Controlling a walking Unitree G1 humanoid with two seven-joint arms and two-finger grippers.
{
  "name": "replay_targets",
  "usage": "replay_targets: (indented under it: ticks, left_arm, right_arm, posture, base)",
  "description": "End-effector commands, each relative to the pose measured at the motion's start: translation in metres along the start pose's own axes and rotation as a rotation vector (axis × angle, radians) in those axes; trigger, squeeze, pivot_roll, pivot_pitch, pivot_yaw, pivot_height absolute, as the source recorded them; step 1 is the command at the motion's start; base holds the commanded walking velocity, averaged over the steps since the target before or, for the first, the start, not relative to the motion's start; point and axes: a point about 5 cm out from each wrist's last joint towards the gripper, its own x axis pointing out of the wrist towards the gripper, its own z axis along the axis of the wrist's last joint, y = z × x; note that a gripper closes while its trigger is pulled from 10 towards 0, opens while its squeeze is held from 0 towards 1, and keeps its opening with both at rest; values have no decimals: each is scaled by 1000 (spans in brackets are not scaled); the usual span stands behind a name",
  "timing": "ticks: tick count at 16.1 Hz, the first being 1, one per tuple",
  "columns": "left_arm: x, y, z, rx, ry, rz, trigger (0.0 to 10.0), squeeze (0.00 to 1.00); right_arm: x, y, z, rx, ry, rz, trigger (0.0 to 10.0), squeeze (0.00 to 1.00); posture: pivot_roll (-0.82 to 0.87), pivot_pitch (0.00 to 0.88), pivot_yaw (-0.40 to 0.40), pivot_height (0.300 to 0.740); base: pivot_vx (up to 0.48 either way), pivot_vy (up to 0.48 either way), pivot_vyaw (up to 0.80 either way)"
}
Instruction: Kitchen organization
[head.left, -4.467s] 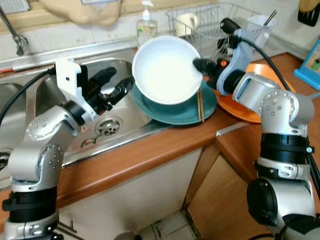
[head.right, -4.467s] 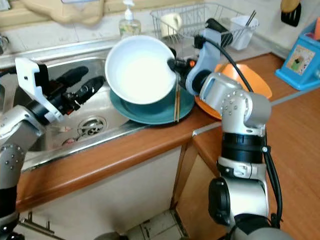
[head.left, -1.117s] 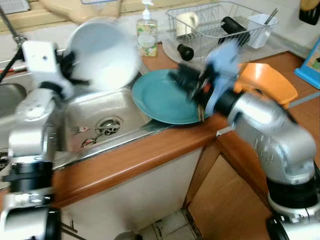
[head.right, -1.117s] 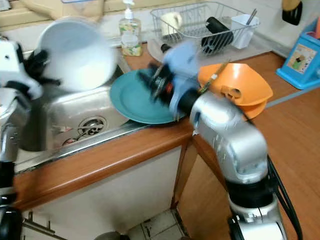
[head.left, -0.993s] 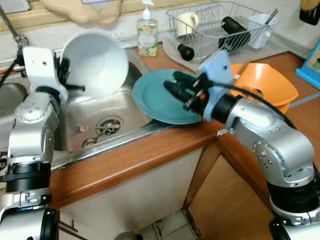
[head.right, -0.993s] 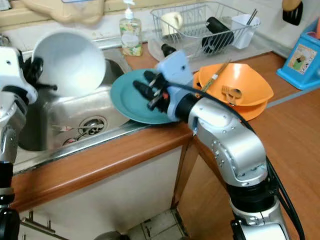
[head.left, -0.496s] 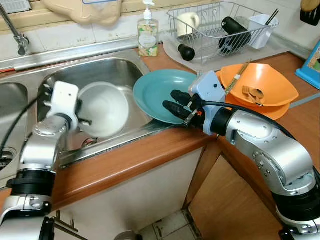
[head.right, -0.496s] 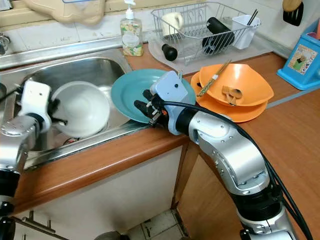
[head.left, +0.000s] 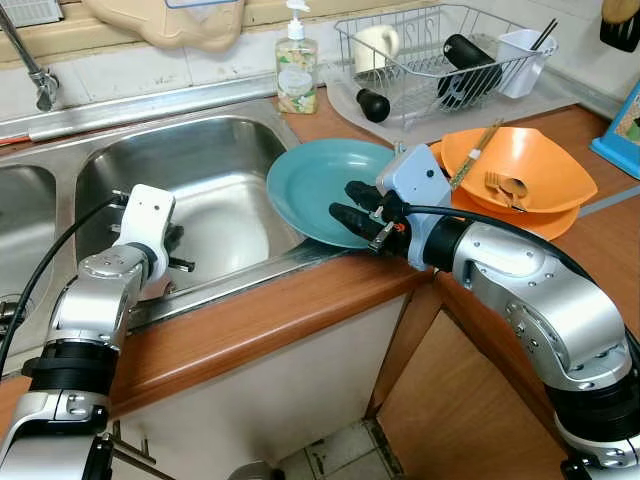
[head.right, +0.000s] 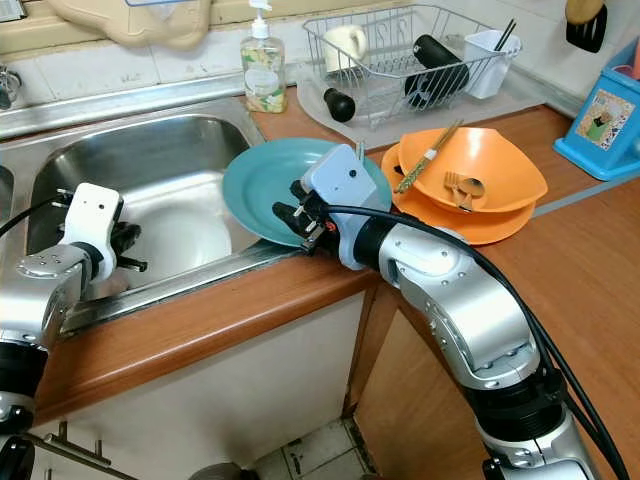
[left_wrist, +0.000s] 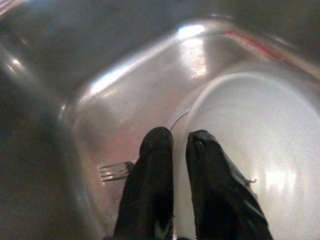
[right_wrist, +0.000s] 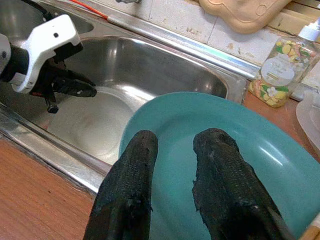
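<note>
While the round white bowl (left_wrist: 250, 150) lies at the bottom of the stainless steel sink basin (head.left: 215, 150), the left gripper (left_wrist: 181, 145) reaches down beside it, its two black fingers parted only narrowly and straddling the bowl's rim; whether they press the rim cannot be told. A metal fork (left_wrist: 116, 171) lies on the basin floor just beside those fingers. Placement reads as deliberate: soiled ware gathered low in the sink for washing.

- Right gripper (right_wrist: 175, 142): fingers spread, holding nothing, poised just over the near edge of the round teal plate (head.left: 315, 185). The plate rests tilted, its left edge overhanging the sink rim and its right part on the brown wooden countertop (head.left: 280, 310), which offers the fingers an edge to take hold of. Judged next item for the basin.
- Two stacked orange bowls (head.left: 525, 165), right of the plate, carry wooden chopsticks (head.left: 475, 155) and a metal fork and spoon (head.left: 502, 184), apparently awaiting the same sorting.
- Wire dish rack (head.left: 440, 60), far right, holds a cream mug (head.left: 375, 45), a black bottle (head.left: 468, 55) and a white utensil cup (head.left: 523, 45).
- Soap dispenser bottle (head.left: 295, 70), far side, between sink and rack.

Caution: the overhanging plate could slip into the basin if nudged.
</note>
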Motion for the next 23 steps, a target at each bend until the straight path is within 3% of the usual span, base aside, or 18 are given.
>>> replay_targets:
  ticks: [1,5,8,9,10,12,13,14,15,19,23]
  left_arm:
    - [-1,-3,5,13,-7,-22,10000,1000]
    - [-2,-2,7,31,-17,-21,10000,1000]
    - [-6,6,18,37,-113,37,10000,1000]
    - [-10,8,31,8,-231,55,10000,1000]
    - [-15,9,41,-7,-324,53,10000,1000]
    - [-21,9,49,-46,-395,51,10000,1000]
    - [-26,7,55,-92,-447,22,10000,243]
    - [-29,5,58,-108,-473,3,10000,0]
    - [-37,-2,66,-123,-535,-71,10000,0]
    - [-57,-20,72,-59,-595,-251,10000,0]
    - [-72,-40,76,-54,-642,-420,10000,0]
  right_arm:
    - [1,-1,1,-3,1,-9,10000,0]
    - [1,-2,0,-2,5,-17,10000,0]
    - [-1,-5,-1,17,12,-38,10000,0]
    - [-2,-8,0,52,2,-71,10000,784]
    - [-2,-10,0,102,-6,-90,10000,1000]
    - [-3,-10,1,132,-19,-92,10000,1000]
    - [-3,-9,2,144,-36,-96,10000,1000]
    - [-3,-8,3,148,-39,-99,10000,1000]
    - [-3,-6,4,155,-39,-115,10000,1000]
    - [-2,-10,-1,176,-1,-244,10000,1000]
    - [-1,-10,-1,191,8,-281,10000,1000]
  posture:
    - [-128,0,54,740]
    - [-132,0,56,740]
    - [-131,0,55,740]
    - [-129,0,54,740]
    - [-129,0,54,740]
    - [-123,0,50,740]
    - [-121,0,47,740]
    - [-120,0,46,740]
    - [-120,0,45,740]
    - [-114,0,41,740]
    - [-111,0,39,740]
  base:
    - [0,0,0]
    - [0,0,0]
    - [0,0,0]
    - [0,0,0]
    - [0,0,0]
    - [0,0,0]
    - [0,0,0]
    - [0,0,0]
    - [0,0,0]
    - [0,0,0]
    - [0,0,0]
